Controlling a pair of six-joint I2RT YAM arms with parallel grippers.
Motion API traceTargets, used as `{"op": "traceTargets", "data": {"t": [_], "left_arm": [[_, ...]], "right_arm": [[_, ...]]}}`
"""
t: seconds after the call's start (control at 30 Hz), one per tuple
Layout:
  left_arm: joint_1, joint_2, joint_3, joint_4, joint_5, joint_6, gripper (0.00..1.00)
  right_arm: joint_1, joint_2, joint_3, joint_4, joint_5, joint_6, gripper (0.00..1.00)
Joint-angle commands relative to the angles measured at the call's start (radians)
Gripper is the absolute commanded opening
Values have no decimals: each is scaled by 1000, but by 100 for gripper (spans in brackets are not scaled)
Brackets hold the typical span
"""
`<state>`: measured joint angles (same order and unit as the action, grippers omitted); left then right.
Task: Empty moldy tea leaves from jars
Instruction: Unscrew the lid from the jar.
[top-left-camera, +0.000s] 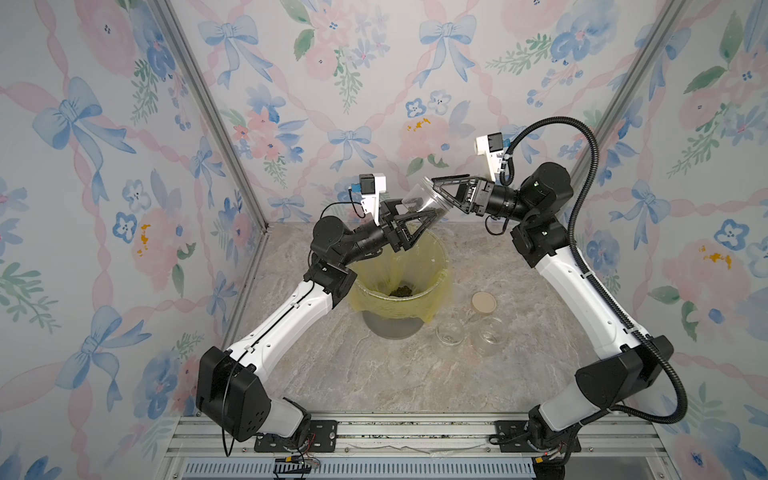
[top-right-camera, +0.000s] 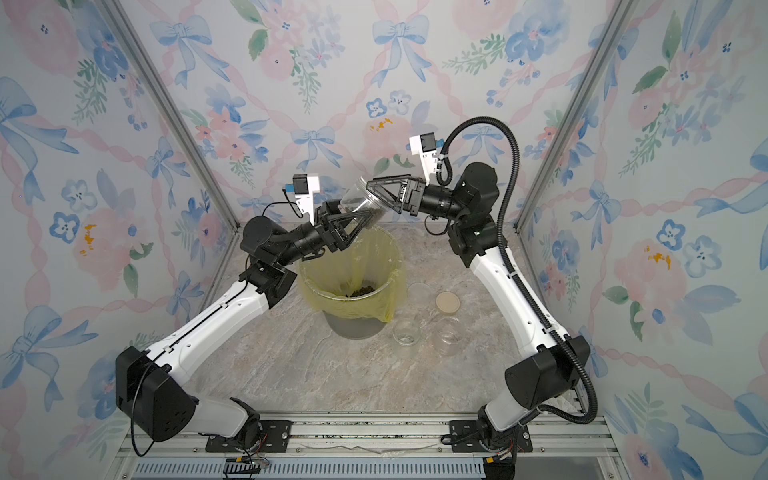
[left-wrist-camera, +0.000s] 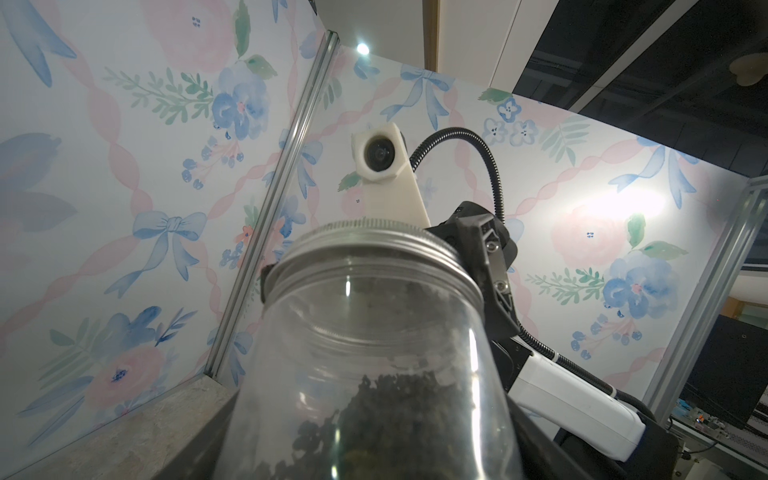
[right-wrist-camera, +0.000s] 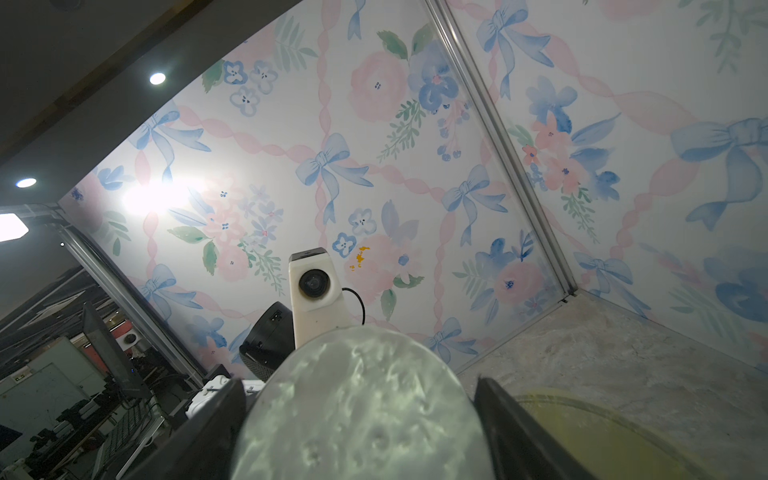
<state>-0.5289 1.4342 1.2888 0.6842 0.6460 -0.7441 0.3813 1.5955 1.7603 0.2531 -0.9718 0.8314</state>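
A clear jar hangs tilted in the air above the bin, between my two grippers. Dark moldy tea leaves lie inside it. My left gripper is shut on the jar's body. The jar's silvery screw lid is on and points at my right gripper, whose fingers stand either side of the lid's rim. Whether they press on it does not show. More tea leaves lie in the bin.
The round bin with its yellow bag liner stands mid-table under the jar. Two empty clear jars stand to its right near the front, with a flat tan disc lid behind them. Flowered walls close in on three sides.
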Motion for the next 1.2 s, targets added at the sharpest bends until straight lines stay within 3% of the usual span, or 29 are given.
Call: {"op": "traceTargets", "data": {"t": [0.0, 0.3, 1.17], "left_arm": [[-5, 24, 27, -26, 57, 38, 39], [-6, 43, 56, -25, 58, 43, 39], [5, -3, 40, -38, 21, 160, 39]], "right_arm": [[16, -47, -2, -19, 21, -50, 90], [19, -63, -22, -25, 16, -60, 100], [-43, -144, -66, -136, 124, -38, 97]]}}
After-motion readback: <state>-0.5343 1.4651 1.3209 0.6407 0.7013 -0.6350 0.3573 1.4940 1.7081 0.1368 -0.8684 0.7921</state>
